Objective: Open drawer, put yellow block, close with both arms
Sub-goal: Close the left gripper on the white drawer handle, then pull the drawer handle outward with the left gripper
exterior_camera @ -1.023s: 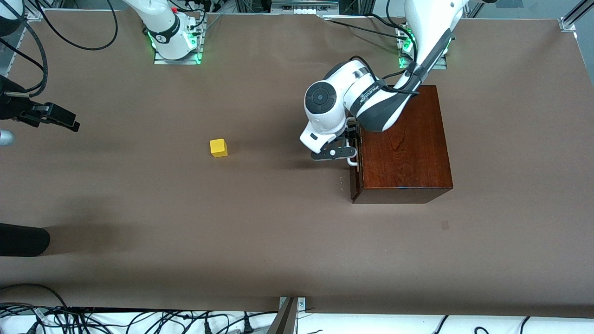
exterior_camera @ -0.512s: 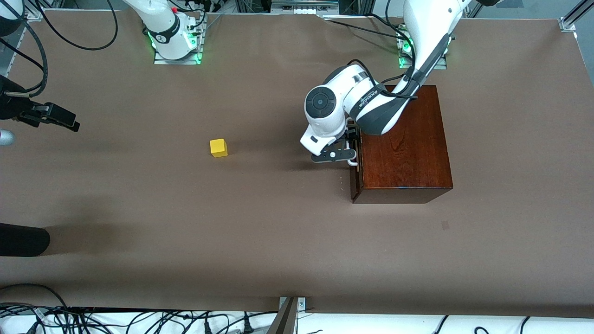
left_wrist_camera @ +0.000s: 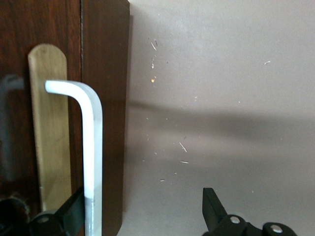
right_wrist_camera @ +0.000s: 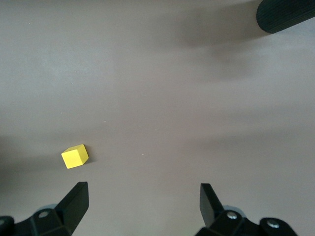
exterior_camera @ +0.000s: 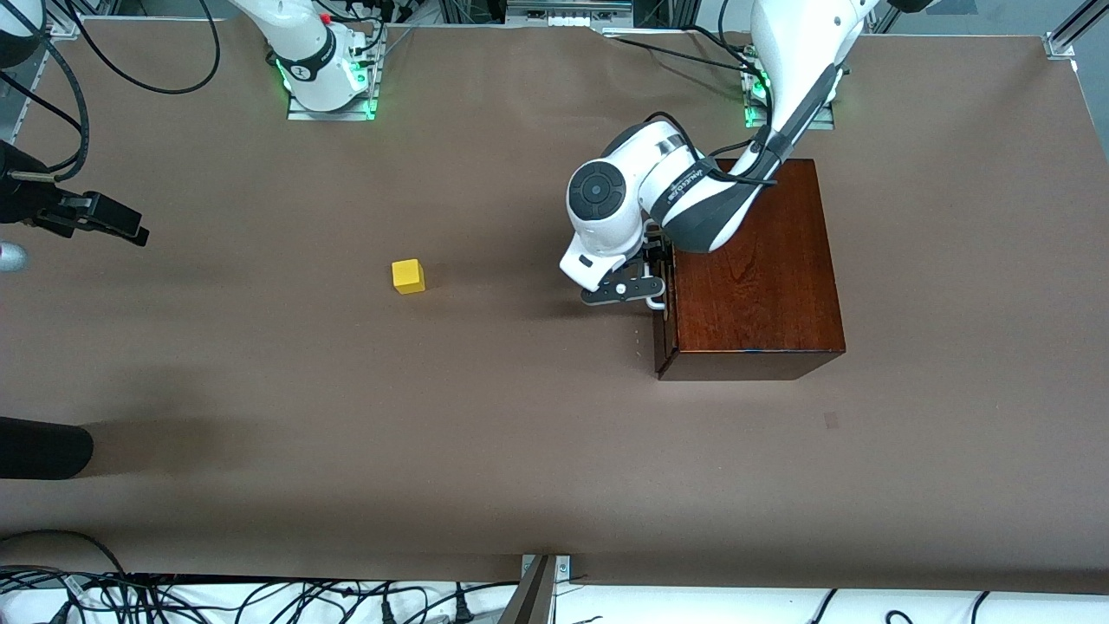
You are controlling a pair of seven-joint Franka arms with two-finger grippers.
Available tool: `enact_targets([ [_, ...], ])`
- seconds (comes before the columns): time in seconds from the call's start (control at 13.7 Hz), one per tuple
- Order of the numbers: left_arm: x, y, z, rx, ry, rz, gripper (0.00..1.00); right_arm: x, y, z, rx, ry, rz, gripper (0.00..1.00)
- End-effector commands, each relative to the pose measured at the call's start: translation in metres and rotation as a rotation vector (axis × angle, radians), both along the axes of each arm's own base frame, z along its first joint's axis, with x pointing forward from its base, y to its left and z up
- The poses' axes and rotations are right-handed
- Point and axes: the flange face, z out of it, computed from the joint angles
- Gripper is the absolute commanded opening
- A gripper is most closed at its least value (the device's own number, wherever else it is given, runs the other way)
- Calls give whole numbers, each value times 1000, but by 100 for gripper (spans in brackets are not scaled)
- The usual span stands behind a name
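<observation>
The dark-brown wooden box (exterior_camera: 754, 260) stands toward the left arm's end of the table, and its drawer (exterior_camera: 666, 334) is shut. My left gripper (exterior_camera: 655, 279) is down at the drawer front, open. The white bar handle (left_wrist_camera: 92, 147) lies between its fingers, close against one finger (left_wrist_camera: 74, 211), while the other finger (left_wrist_camera: 212, 206) stands well off over the table. The yellow block (exterior_camera: 408, 276) rests on the brown table near the middle. At the right arm's end my right gripper (exterior_camera: 104, 218) waits in the air, open and holding nothing, with the yellow block (right_wrist_camera: 75, 156) showing ahead of its fingers.
A black rounded cylinder (exterior_camera: 43, 448) reaches in at the right arm's end, nearer to the front camera, and also shows in the right wrist view as the black cylinder (right_wrist_camera: 285, 14). Cables (exterior_camera: 260, 598) run along the table's near edge. Bare brown table separates block and box.
The left arm has shifted only slightly at the handle. The drawer stays shut, and the block and the right arm have not moved.
</observation>
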Motion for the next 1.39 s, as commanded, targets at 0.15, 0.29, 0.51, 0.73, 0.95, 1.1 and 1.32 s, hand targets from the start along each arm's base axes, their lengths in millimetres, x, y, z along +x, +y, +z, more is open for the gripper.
enact_targets([
  [0.15,-8,-39,-7,-26,-31,38,100,-5,1,9,-2,-2,-5,100],
  [0.29,-16,-54,-7,-31,-35,37,100,-5,1,9,-2,-2,-5,100],
  [0.51,-18,-59,-5,-37,-38,34,100,-5,1,9,-2,-2,-7,100],
  [0.73,-33,-75,-4,-38,-42,13,100,-5,1,9,-2,-2,-5,100],
  [0.95,-39,-98,5,-66,-62,22,100,-5,0,9,-1,-2,-10,100],
  [1.1,-40,-102,6,-71,-65,18,100,-5,-2,9,-2,-3,-8,100],
  [1.32,-51,-113,5,-73,-64,-1,100,-5,0,8,-1,-2,-8,100],
])
